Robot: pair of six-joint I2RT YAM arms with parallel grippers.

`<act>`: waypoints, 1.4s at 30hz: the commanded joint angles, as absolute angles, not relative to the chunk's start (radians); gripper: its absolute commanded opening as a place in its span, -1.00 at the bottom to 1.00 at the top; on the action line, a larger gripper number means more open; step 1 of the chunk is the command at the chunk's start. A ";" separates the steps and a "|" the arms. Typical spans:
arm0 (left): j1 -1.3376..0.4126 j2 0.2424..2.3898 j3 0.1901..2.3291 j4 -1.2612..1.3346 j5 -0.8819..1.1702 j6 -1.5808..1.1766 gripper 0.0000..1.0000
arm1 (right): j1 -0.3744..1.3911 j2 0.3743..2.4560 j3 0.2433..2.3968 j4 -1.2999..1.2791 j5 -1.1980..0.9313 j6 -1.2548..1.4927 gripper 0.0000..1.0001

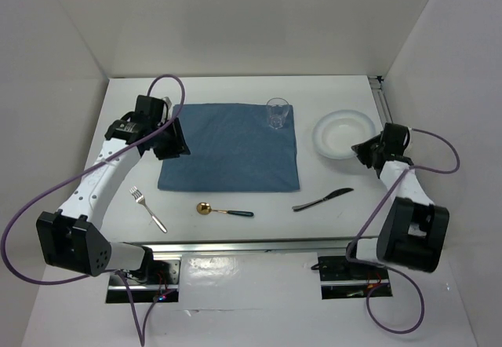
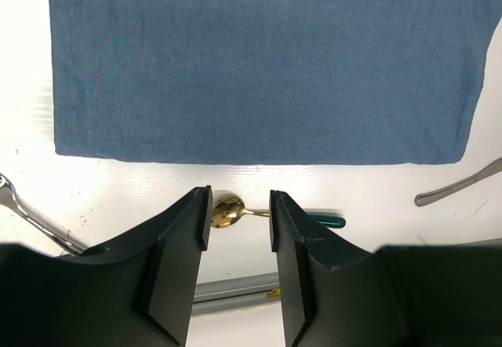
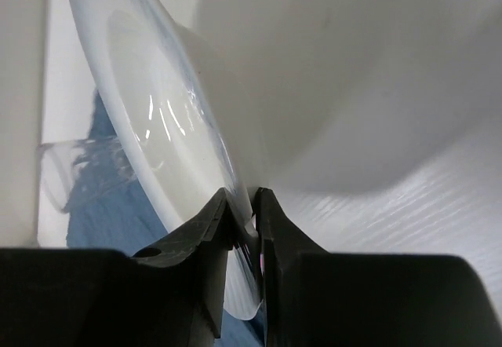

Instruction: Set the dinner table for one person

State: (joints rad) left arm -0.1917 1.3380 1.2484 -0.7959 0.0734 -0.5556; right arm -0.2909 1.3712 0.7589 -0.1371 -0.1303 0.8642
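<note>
- The large flat white rectangular dinner table (image 1: 227, 89) with metal rails at its edges lies under everything; the square blue cloth mat (image 1: 229, 147) rests flat on its middle.
- A clear drinking glass (image 1: 277, 115) stands upright on the mat's far right corner.
- A round white plate (image 1: 333, 131) is held above the tabletop just right of the mat, apart from it.
- The right gripper (image 3: 243, 206) is at the plate's side away from the mat, its two black fingers pinching the plate's rim between them.
- The left gripper (image 2: 239, 217) hangs above the mat's left edge, fingers spread apart with nothing between them.
- A silver metal fork (image 1: 148, 209) lies on the table off the mat's near left corner.
- A spoon with a gold bowl and teal handle (image 1: 223, 210) lies just in front of the mat's near edge.
- A silver table knife (image 1: 323, 199) lies off the mat's near right corner.
</note>
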 commanded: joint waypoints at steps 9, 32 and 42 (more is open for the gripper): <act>-0.195 1.313 1.413 -0.834 0.015 -0.578 0.03 | -0.168 1.233 1.101 -0.124 -0.446 0.684 -1.00; -0.186 1.146 1.394 -0.870 -0.193 -0.727 0.08 | 0.360 1.643 1.281 -0.029 -0.692 0.692 -1.00; -0.186 1.146 1.367 -0.870 -0.193 -0.727 0.08 | 0.400 1.862 1.347 0.063 -0.686 0.837 -1.00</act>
